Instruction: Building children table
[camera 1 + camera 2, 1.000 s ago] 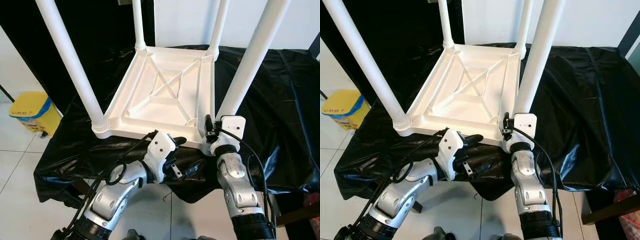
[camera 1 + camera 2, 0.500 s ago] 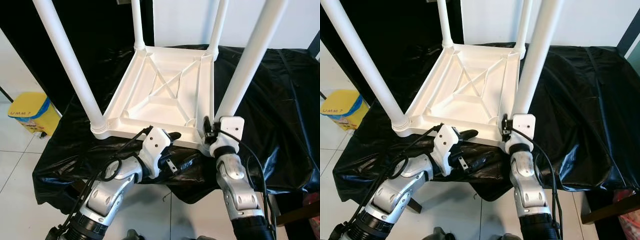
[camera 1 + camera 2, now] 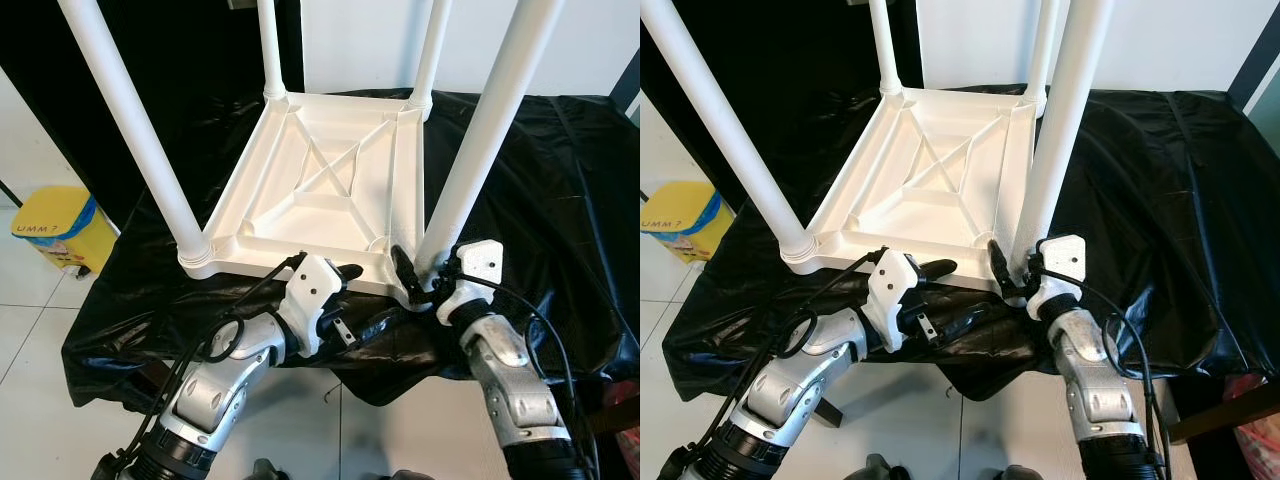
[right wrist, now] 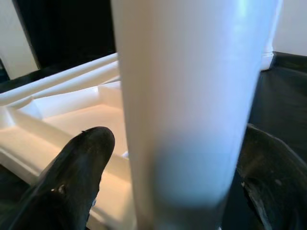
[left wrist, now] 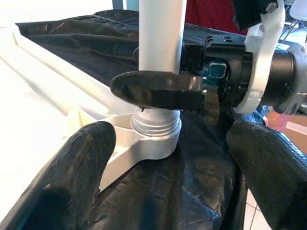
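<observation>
On black-covered bench (image 3: 560, 180) | upturned white table top (image 3: 330, 185), four legs up | right gripper (image 3: 412, 275) fingers straddle near-right leg (image 3: 470, 150) at base, contact unclear | left gripper (image 3: 352, 300) spread at near edge | step: seating leg; next: likely twist tight

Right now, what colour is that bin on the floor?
Yellow with a blue band: the bin shows best in the left eye view.

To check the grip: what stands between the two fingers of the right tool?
The near right table leg stands between the right tool's fingers, in the right wrist view.
</observation>
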Robot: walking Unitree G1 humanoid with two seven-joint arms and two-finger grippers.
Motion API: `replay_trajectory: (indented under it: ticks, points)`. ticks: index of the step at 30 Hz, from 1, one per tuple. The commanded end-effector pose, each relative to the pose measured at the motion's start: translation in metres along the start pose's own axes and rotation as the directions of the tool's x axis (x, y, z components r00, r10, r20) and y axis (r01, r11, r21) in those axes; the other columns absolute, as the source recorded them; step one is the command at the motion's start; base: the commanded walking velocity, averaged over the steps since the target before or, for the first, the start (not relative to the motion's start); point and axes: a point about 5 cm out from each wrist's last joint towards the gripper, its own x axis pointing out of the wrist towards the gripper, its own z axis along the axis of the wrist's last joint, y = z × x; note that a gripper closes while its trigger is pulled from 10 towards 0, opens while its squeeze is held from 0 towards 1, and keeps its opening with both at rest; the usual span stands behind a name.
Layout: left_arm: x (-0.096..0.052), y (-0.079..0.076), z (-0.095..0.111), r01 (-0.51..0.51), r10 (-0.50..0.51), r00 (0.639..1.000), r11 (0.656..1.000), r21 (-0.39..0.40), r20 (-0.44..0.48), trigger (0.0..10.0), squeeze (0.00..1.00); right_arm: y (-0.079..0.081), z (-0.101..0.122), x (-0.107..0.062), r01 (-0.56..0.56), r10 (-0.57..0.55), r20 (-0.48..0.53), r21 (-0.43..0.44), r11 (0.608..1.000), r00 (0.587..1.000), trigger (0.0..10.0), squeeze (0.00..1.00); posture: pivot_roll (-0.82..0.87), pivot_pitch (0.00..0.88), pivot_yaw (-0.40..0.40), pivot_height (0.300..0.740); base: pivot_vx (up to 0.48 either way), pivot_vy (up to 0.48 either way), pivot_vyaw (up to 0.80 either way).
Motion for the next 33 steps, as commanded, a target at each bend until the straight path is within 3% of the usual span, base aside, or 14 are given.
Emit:
replay_trajectory:
  ticks: [1,7,14,15,16,17,18,29,32,33]
  points:
    - [-0.002,-0.004,-0.004,0.026,-0.026,1.0,1.0,-0.011,-0.015,10.0,0.0,-0.004,-0.004,-0.002,-0.088,0.088,-0.037,0.005,0.996,0.995,10.0,0.0,-0.12,0.076,0.01,0.74,0.0,0.0,0.0]
    - [-0.006,-0.003,-0.005,0.049,-0.05,0.999,0.998,-0.048,-0.022,10.0,0.0,-0.023,-0.004,0.013,-0.204,0.198,-0.088,-0.069,0.977,0.976,10.0,0.0,-0.11,0.072,0.009,0.74,0.0,0.0,0.0]
    - [-0.01,-0.003,-0.004,0.071,-0.073,0.997,0.996,-0.049,-0.036,10.0,0.0,-0.027,0.0,0.03,-0.318,0.305,-0.125,-0.109,0.942,0.944,10.0,0.0,-0.1,0.071,0.003,0.74,0.0,0.0,0.0]
    - [-0.01,-0.003,-0.004,0.069,-0.071,0.997,0.997,-0.046,-0.038,10.0,0.0,-0.027,0.0,0.033,-0.336,0.32,-0.135,-0.112,0.935,0.938,3.8,0.0,-0.1,0.071,0.001,0.74,0.0,0.0,0.0]
    - [-0.01,-0.003,-0.004,0.069,-0.071,0.997,0.997,-0.046,-0.038,10.0,0.0,-0.027,0.0,0.033,-0.336,0.32,-0.135,-0.112,0.935,0.938,3.8,0.0,-0.1,0.071,0.001,0.74,0.0,0.0,0.0]
    - [-0.01,-0.003,-0.004,0.067,-0.069,0.997,0.997,-0.044,-0.039,10.0,0.0,-0.028,-0.001,0.033,-0.351,0.335,-0.143,-0.111,0.93,0.931,0.6,0.0,-0.09,0.073,-0.001,0.74,0.0,0.0,0.0]
    - [-0.011,-0.002,-0.004,0.06,-0.062,0.997,0.997,-0.041,-0.038,10.0,0.0,-0.028,-0.003,0.033,-0.361,0.343,-0.151,-0.109,0.926,0.927,0.0,0.0,-0.09,0.073,-0.001,0.74,0.0,0.0,0.0]
    - [-0.012,-0.003,-0.004,0.043,-0.044,0.998,0.998,-0.04,-0.033,10.0,0.0,-0.033,-0.014,0.029,-0.333,0.312,-0.179,-0.101,0.937,0.933,0.0,0.0,-0.09,0.077,-0.003,0.74,0.0,0.0,0.0]
    - [-0.011,-0.001,-0.002,0.031,-0.032,0.999,0.999,-0.038,-0.021,10.0,0.0,-0.032,-0.017,0.028,-0.279,0.259,-0.177,-0.1,0.955,0.95,0.0,0.0,-0.1,0.077,-0.001,0.74,0.0,0.0,0.0]
    - [-0.01,0.002,0.001,0.012,-0.013,1.0,0.999,-0.031,-0.003,10.0,0.0,-0.028,-0.022,0.027,-0.209,0.184,-0.189,-0.124,0.97,0.965,0.0,0.0,-0.1,0.076,0.003,0.74,0.0,0.0,0.0]
